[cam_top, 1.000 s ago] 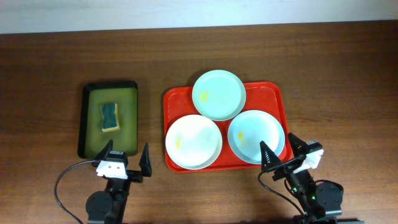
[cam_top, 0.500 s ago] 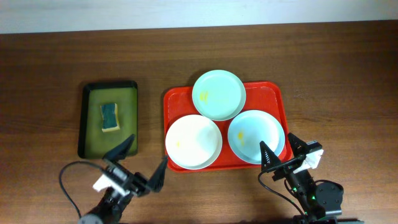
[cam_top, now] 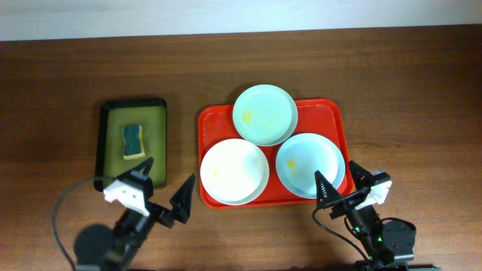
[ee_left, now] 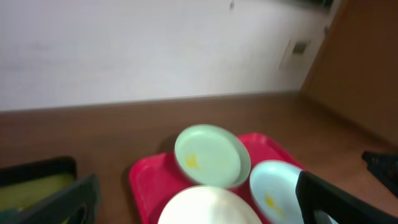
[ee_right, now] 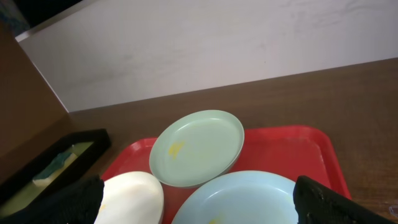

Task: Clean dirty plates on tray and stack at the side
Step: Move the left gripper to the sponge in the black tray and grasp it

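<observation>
The red tray (cam_top: 331, 120) holds three plates. The pale green plate (cam_top: 264, 114) is at the back, the white plate (cam_top: 234, 172) front left, the pale blue plate (cam_top: 309, 165) front right; each has a small yellow smear. My left gripper (cam_top: 162, 188) is open and empty, near the tray's front left corner. My right gripper (cam_top: 337, 183) is open and empty, just in front of the blue plate. The left wrist view shows the green plate (ee_left: 208, 155), white plate (ee_left: 205, 205) and blue plate (ee_left: 273, 198). The right wrist view shows the green plate (ee_right: 196, 148), white plate (ee_right: 134, 196) and blue plate (ee_right: 242, 199).
A black-rimmed olive-green tray (cam_top: 113, 162) stands left of the red tray, with a yellow and green sponge (cam_top: 133, 141) in it. It also shows in the right wrist view (ee_right: 56, 162). The wooden table reaches to a white wall at the back.
My left gripper has risen and swung forward and right, now between the two trays' front edges. The right gripper and the plates have not moved.
</observation>
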Robot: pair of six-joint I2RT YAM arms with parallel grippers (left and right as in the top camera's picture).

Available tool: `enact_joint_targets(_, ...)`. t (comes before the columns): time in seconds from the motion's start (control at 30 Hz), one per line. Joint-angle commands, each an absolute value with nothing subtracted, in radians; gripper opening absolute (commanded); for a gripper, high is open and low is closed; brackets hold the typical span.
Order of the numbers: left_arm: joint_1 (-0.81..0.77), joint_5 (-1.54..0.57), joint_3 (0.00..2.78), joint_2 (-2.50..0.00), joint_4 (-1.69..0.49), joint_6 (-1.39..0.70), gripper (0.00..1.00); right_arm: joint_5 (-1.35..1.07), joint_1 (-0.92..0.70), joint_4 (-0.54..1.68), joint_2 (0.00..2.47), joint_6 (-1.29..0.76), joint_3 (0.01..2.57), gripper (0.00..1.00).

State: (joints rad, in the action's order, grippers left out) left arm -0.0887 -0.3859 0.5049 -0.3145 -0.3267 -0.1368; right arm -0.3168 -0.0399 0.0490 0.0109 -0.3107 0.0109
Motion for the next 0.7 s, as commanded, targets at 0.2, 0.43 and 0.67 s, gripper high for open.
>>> enact_joint_targets(0.2, -0.078, -0.082, 0.914, -0.777, -0.627, -0.102, 0.99, -0.336, -0.039, 0.056, 0.004, -0.312, 0.007, 0.99)
enact_joint_targets(0.43, -0.009, -0.083, 1.123, -1.133, -0.786, -0.107, 0.99, -0.336, -0.039, 0.056, 0.004, -0.312, 0.007, 0.99)
enact_joint_targets(0.67, 0.109, -0.075, 1.161, -1.372, -0.779, -0.153, 0.99, -0.336, -0.039, 0.056, 0.004, -0.312, 0.007, 0.98)
